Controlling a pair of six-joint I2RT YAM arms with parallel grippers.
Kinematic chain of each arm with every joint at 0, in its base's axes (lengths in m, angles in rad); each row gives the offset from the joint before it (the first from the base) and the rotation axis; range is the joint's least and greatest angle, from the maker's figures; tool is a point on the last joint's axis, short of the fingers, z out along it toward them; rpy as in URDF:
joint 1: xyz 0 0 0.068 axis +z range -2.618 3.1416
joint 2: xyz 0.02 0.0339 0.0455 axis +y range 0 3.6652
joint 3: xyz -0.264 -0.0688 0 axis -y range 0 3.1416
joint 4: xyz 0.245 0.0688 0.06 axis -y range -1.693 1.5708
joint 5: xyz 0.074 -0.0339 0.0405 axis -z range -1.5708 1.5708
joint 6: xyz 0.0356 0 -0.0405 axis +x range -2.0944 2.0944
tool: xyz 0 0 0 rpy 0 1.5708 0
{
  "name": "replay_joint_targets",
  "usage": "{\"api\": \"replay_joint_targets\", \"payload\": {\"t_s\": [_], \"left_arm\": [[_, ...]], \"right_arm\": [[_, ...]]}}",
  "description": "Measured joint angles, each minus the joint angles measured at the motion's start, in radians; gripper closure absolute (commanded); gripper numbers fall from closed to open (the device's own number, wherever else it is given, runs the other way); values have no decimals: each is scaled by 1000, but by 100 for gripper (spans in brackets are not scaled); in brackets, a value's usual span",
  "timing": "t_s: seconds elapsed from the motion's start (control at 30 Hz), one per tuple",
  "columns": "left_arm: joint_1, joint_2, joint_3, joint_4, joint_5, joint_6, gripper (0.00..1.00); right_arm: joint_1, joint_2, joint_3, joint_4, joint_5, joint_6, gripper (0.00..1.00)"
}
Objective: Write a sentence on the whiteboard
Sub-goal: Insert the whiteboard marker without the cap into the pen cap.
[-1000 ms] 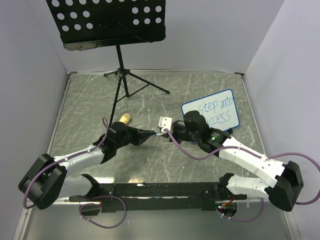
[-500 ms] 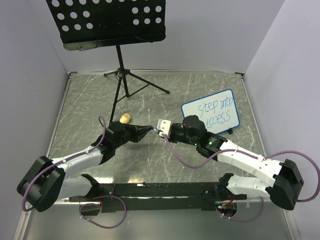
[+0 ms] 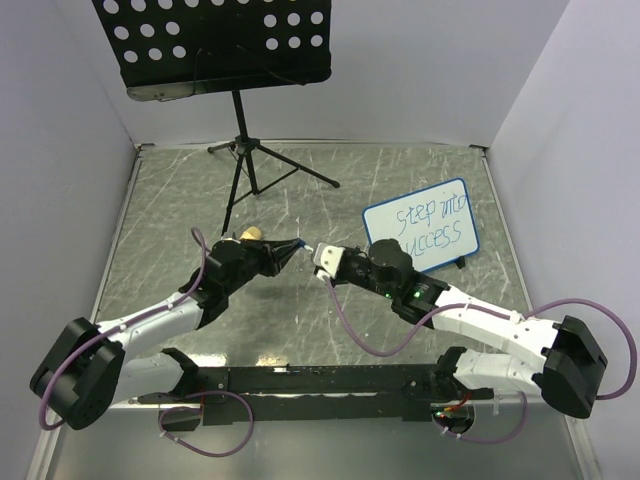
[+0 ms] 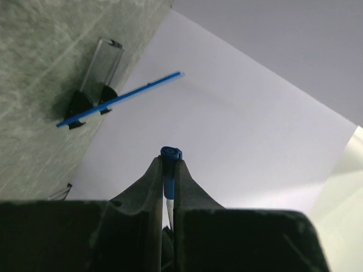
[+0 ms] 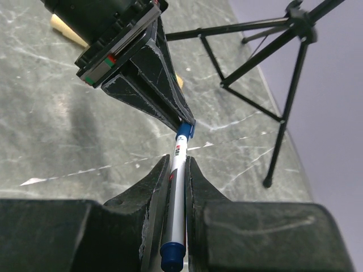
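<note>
Right wrist view showed the right gripper (image 5: 176,165) pressed together around the white barrel of a marker (image 5: 180,152). The left gripper (image 5: 185,123) pinched the blue cap (image 5: 183,131) at the marker's far end with only the very tips of its jaws (the left wrist view showed the same narrow pinch). The whiteboard (image 3: 380,218) stood on the table (image 3: 300,180) to the right, just beyond the right arm's wrist. The sentence (image 3: 433,218) ran across it in two lines, so the writing looked done and the cap seemed the step in hand. That shallow hold was the weak point: any push or pull off the marker's axis could have squeezed the cap out sideways and dropped it. The barrel might also have slid through the right jaws under the load. A wide swing of the right arm could have knocked the board or smeared the ink.
</note>
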Motion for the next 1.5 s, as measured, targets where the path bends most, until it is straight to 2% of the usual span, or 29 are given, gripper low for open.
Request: {"api": "replay_joint_targets", "payload": {"t_s": [0.2, 0.5, 0.8, 1.07, 1.2, 1.33, 1.4, 1.5], "left_arm": [[-2, 16, 23, 36, 21, -3, 99], [-17, 34, 20, 105, -41, -2, 99], [-65, 73, 5, 184, -120, -4, 99], [-92, 72, -13, 188, -174, -7, 99], [-129, 65, -13, 211, -116, -6, 99], [-163, 19, -47, 235, -84, 0, 90], [-184, -37, -77, 270, -44, -2, 90], [-200, -105, -109, 312, -21, -3, 77]], "right_arm": [[13, 6, -19, 75, 56, -32, 100], [20, 32, -31, 147, 86, -54, 100], [18, 33, -29, 137, 108, -33, 100], [2, 48, -15, 111, 84, 10, 100], [-27, 56, -14, 101, 74, 27, 100], [-50, 52, -14, 74, 41, 51, 100], [-61, 51, -17, 49, 8, 67, 100], [-68, 51, -18, 14, -24, 82, 100]]}}
